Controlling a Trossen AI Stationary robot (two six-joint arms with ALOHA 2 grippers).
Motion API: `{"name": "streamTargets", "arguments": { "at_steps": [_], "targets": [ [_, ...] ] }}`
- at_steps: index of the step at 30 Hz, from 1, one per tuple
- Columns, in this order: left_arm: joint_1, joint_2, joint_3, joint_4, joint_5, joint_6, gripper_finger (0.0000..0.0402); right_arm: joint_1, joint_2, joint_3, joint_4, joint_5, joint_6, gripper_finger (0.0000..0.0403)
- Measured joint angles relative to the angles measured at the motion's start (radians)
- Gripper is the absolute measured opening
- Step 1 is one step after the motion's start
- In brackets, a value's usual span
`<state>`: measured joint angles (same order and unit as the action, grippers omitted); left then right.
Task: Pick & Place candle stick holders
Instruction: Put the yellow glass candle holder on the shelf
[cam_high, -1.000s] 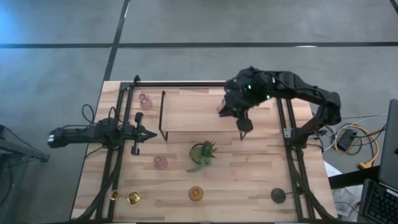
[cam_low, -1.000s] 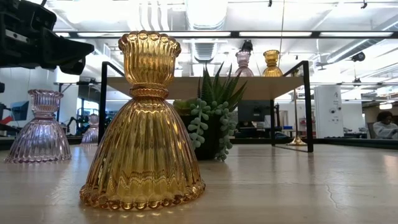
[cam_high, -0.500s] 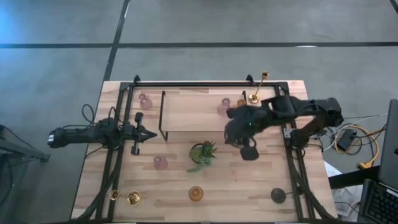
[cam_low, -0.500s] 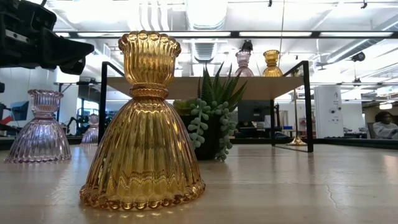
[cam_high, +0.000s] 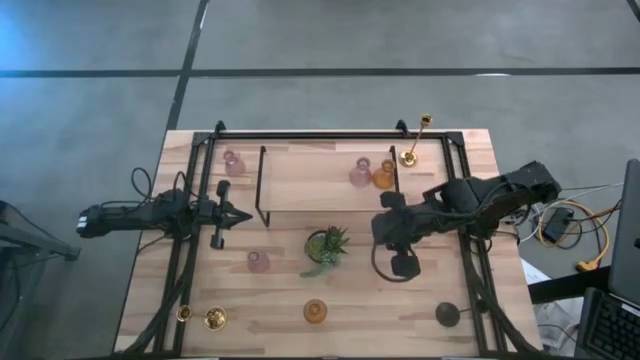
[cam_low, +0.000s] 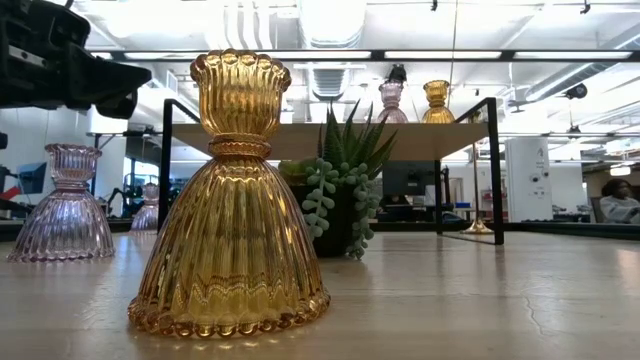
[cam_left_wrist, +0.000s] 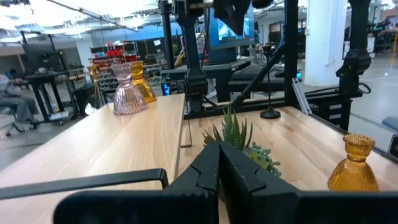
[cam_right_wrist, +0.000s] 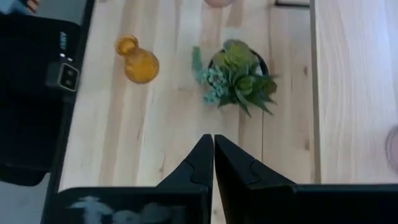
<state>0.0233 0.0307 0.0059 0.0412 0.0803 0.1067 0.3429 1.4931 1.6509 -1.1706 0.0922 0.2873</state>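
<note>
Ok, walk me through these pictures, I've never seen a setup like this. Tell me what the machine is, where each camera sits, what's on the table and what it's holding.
Two robot arms work at a wooden table. One camera looks straight down, one sits at table height, one rides on each wrist. The left gripper waits at the left side, shut and empty. The right gripper, also shut and empty, is right of the green plant. A pink holder and an amber holder stand on a raised shelf. More glass holders, gold sticks and a black one stand around the table.
</note>
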Motion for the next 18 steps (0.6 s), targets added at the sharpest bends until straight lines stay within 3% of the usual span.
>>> {"name": "streamTargets", "arguments": {
  "at_steps": [7,10,18],
  "targets": [
    [0.000,0.002,0.000,0.002,0.003,-0.055,0.0012,0.030,-0.084,-0.186,0.150,0.039,0.108,0.0008],
    [0.001,-0.001,0.004,-0.004,-0.051,-0.059,0.0012,0.054,-0.117,-0.282,0.238,0.039,0.159,0.0008],
    [0.001,0.002,0.132,-0.238,-0.041,-0.087,0.0012,0.122,-0.129,-0.507,0.627,0.050,0.120,0.0008]
  ]
}}
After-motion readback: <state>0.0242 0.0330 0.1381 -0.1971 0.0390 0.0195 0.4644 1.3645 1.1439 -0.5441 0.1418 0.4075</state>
